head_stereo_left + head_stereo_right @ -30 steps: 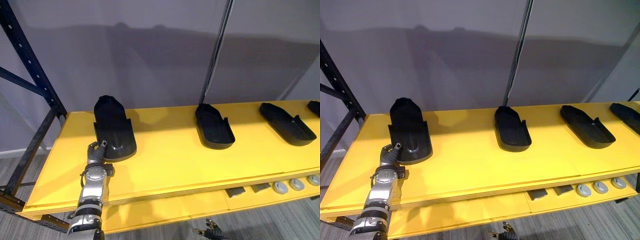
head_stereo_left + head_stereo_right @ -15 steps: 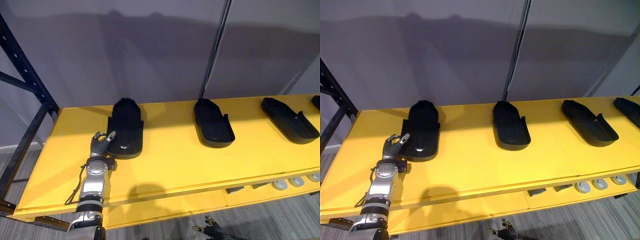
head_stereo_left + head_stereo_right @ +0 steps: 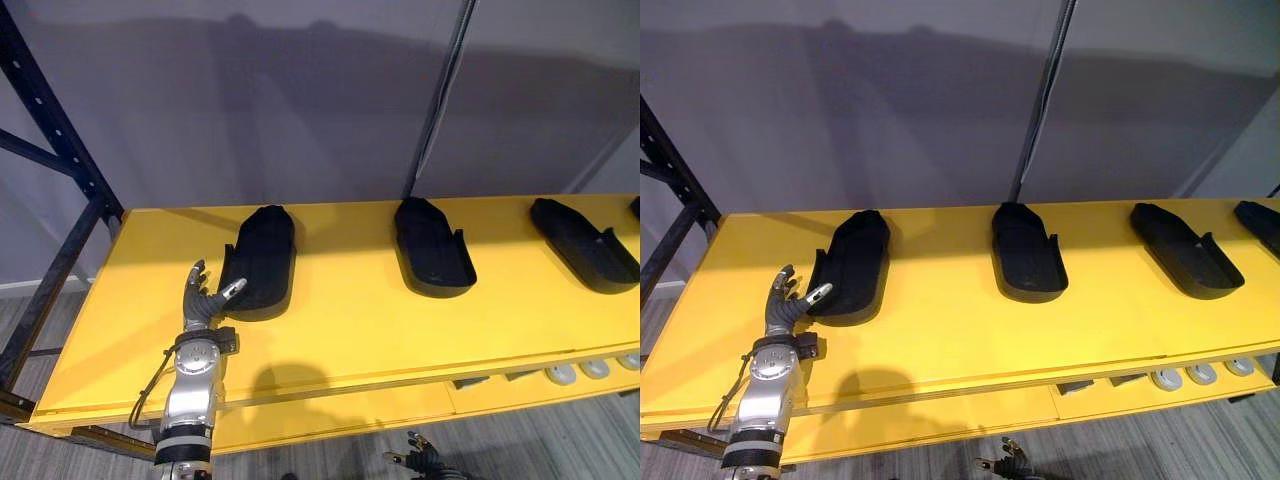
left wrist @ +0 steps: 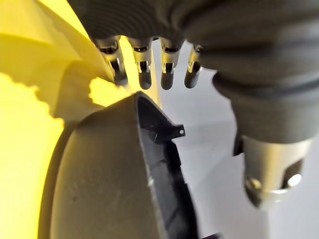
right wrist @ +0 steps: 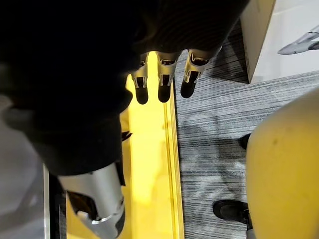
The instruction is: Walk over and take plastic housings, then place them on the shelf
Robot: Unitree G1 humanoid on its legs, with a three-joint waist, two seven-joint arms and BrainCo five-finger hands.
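My left arm [image 3: 188,400] was jointed silver-grey metal with dark bands. My left hand [image 3: 204,303] and right hand [image 5: 163,82] had silver, dark-tipped fingers [image 4: 142,69] under dark ribbed covers [image 4: 259,59].

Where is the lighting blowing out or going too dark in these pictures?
Left wrist view: the yellow shelf glares nearly white beside the dark housing. Right wrist view: the right hand reads almost black against the lit floor. Left eye view: light is even, the shelf's rear strip slightly shaded.
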